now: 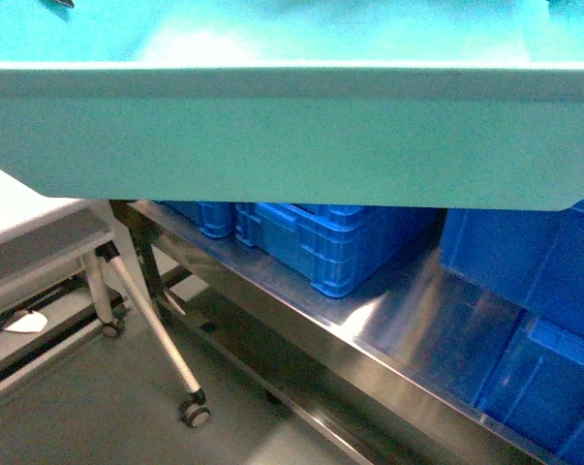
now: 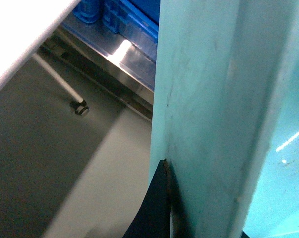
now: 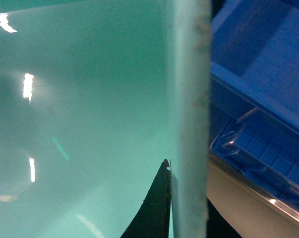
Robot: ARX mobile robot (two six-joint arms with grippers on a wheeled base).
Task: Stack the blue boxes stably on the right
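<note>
We've got the light turquoise smooth plastic tub (image 1: 272, 136) lifted right up by the head camera, over the steel table (image 1: 408, 320) with its blue ribbed crates (image 1: 330, 242). Left gripper (image 2: 161, 208) and right gripper (image 3: 164, 208) each look clamped on a tub wall, and two dark fingers show apiece.

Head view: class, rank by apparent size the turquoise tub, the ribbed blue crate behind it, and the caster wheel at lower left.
1. Turquoise tub, though its nearness to the camera exaggerates it.
2. Ribbed blue crate, partly hidden.
3. Caster wheel.
</note>
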